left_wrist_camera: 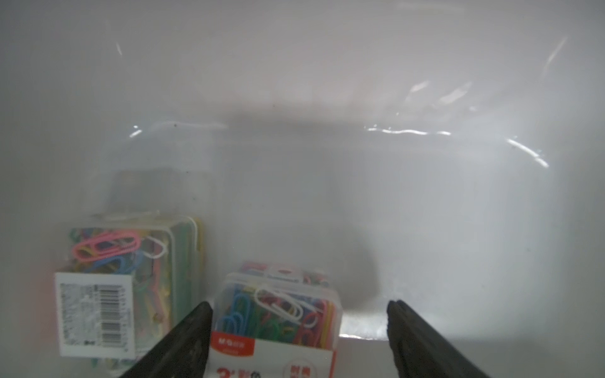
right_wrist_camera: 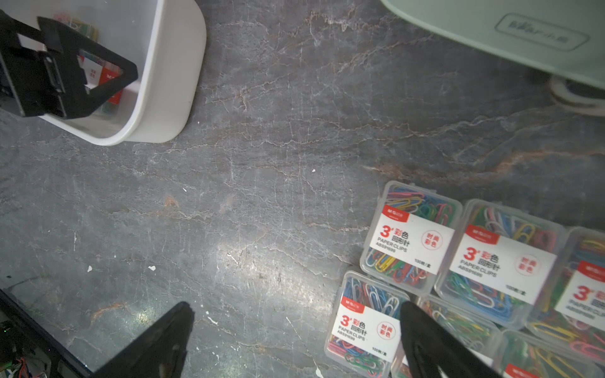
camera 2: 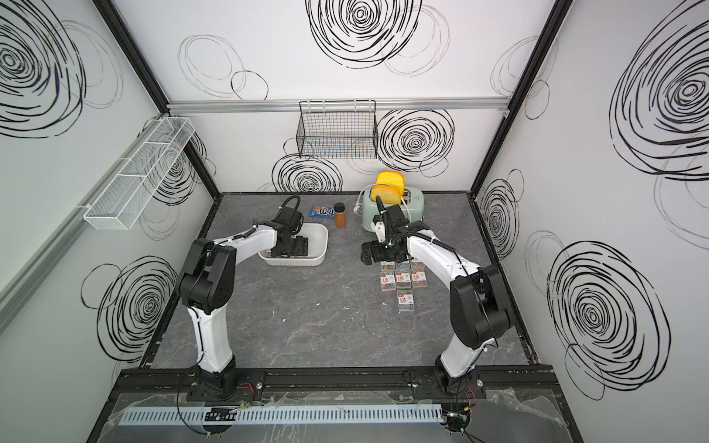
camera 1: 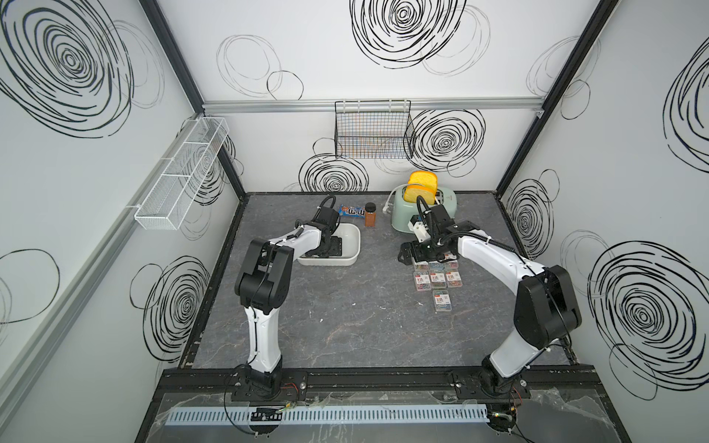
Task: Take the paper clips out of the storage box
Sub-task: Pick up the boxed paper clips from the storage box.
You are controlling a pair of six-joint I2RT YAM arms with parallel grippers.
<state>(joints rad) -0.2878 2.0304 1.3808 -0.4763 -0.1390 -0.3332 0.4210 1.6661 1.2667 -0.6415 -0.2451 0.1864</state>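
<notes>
My left hand (left_wrist_camera: pixel 298 306) is down inside the storage box (left_wrist_camera: pixel 327 81) with its fingers spread, and one case of paper clips (left_wrist_camera: pixel 278 314) sits between them. The case is off-centre. It is just beside one finger (left_wrist_camera: pixel 193 333), though I cannot tell whether they touch. The other finger (left_wrist_camera: pixel 415 337) is well apart from it, with bare white floor in the gap. Nothing is pinched. A second case (left_wrist_camera: pixel 131 271) lies just beside the first, outside the fingers, with its barcode sticker towards the camera.

Both cases are small, flat and clear, packed with pink, blue, green, yellow and white clips. The one between the fingers shows a white label with a red band.

In both top views the storage box (camera 1: pixel 355 234) stands on the far left part of the table (camera 1: pixel 345 314), and my left arm reaches into it from above.

The other cases (camera 1: pixel 437 279) lie label up on the right side of the table, in rows packed close together. I count seven. The far row is partly under my right arm, and one lone case (camera 1: pixel 442 300) is nearest to me.

My right hand (right_wrist_camera: pixel 294 304) hangs over the table beside this group, spread and holding nothing. In the right wrist view one of its fingers (right_wrist_camera: pixel 432 343) crosses in front of the nearest cases. A mint-green toaster (camera 1: pixel 399 218) stands just beyond the group.
</notes>
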